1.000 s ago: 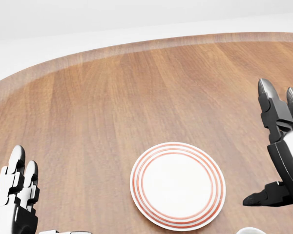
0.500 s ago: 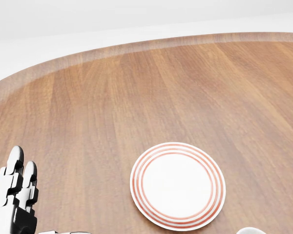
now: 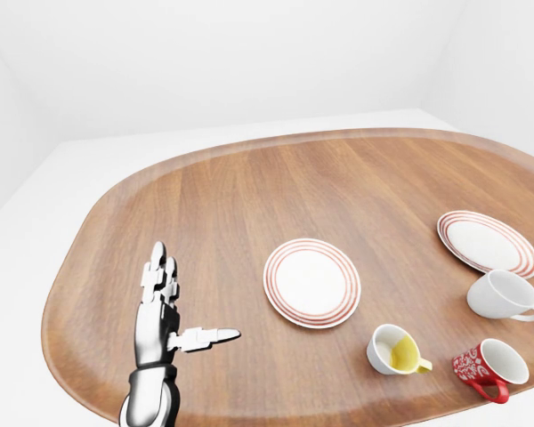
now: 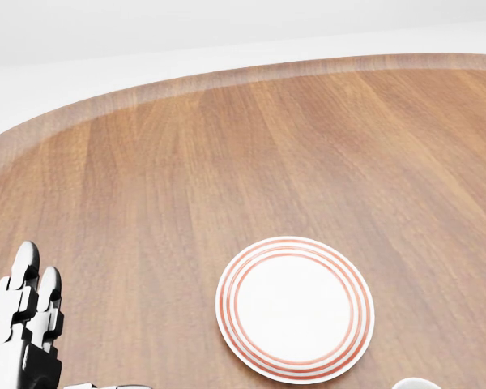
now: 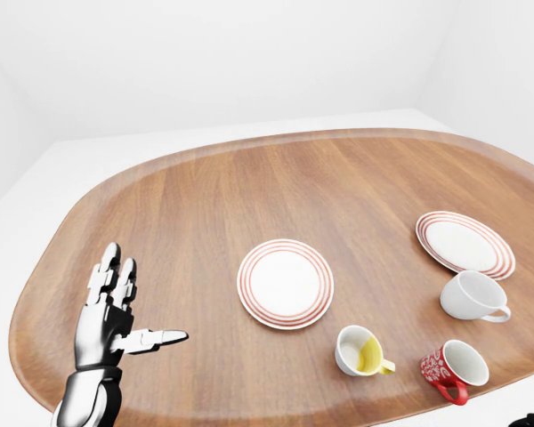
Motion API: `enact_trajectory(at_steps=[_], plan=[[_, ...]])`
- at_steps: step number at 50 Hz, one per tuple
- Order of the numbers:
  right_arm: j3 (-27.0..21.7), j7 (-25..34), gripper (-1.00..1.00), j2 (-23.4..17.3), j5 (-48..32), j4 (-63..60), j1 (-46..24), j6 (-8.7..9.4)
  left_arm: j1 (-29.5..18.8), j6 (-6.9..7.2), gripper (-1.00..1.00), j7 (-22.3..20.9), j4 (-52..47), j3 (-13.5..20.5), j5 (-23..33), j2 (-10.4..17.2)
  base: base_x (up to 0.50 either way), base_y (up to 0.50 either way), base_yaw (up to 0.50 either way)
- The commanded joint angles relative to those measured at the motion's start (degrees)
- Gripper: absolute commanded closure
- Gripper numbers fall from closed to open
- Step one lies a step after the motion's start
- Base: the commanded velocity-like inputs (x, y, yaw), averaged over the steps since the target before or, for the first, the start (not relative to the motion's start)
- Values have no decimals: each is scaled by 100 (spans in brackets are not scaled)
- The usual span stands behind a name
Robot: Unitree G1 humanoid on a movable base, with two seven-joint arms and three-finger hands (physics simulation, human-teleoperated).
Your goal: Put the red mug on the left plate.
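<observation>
The red mug [image 3: 488,368] lies on its side near the table's bottom right edge in the left-eye view, mouth facing up and right, handle toward the bottom. The left plate [image 3: 311,281], white with red rings, sits at mid table; it also shows in the head view [image 4: 295,308]. My left hand [image 3: 180,307] is open and empty at the lower left, fingers pointing up and thumb out to the right, well left of the plate. My right hand does not show, except perhaps a dark tip at the bottom right corner of the right-eye view.
A white mug with a yellow inside [image 3: 393,350] lies left of the red mug. A plain white mug [image 3: 503,295] lies above the red one. A second ringed plate [image 3: 488,242] sits at the right. The wooden table [image 3: 249,196] is oval.
My right hand, raised at the right edge of the head view a second ago, has dropped out of that view. The left hand and the plate have not moved.
</observation>
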Motion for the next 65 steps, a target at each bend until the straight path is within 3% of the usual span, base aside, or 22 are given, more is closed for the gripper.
enact_trajectory(at_steps=[1, 10, 13, 18, 38, 47, 65], plan=[[-158, 0, -100, -120, 414, 786, 145, 0, -4, 0, -100, 8, -8, -18, 13, 6, 0, 0, 0], [99, -42, -100, -440, 448, 1488, -64, 0, -4, 0, -100, 9, -27, -21, 7, 8, 0, 0, 0], [229, -514, -100, -561, 249, 1786, -96, 0, -13, 0, -100, 13, -19, -25, 15, 10, 0, 0, 0], [529, -977, -100, -692, 594, 2168, -224, 0, 6, 0, -100, -14, -60, -33, -6, 12, 0, 0, 0], [877, -1574, -100, -823, 1292, 2221, -476, 0, -34, 0, -100, -3, -54, -29, -7, 17, 0, 0, 0], [873, -1395, -100, -756, 1522, 1626, -528, 0, -24, 0, -100, -7, -52, -16, -19, 15, 0, 0, 0], [1126, -1399, -100, -668, 1512, 2220, -412, 0, -14, 0, -100, 8, -56, -25, 5, 8, 0, 0, 0]])
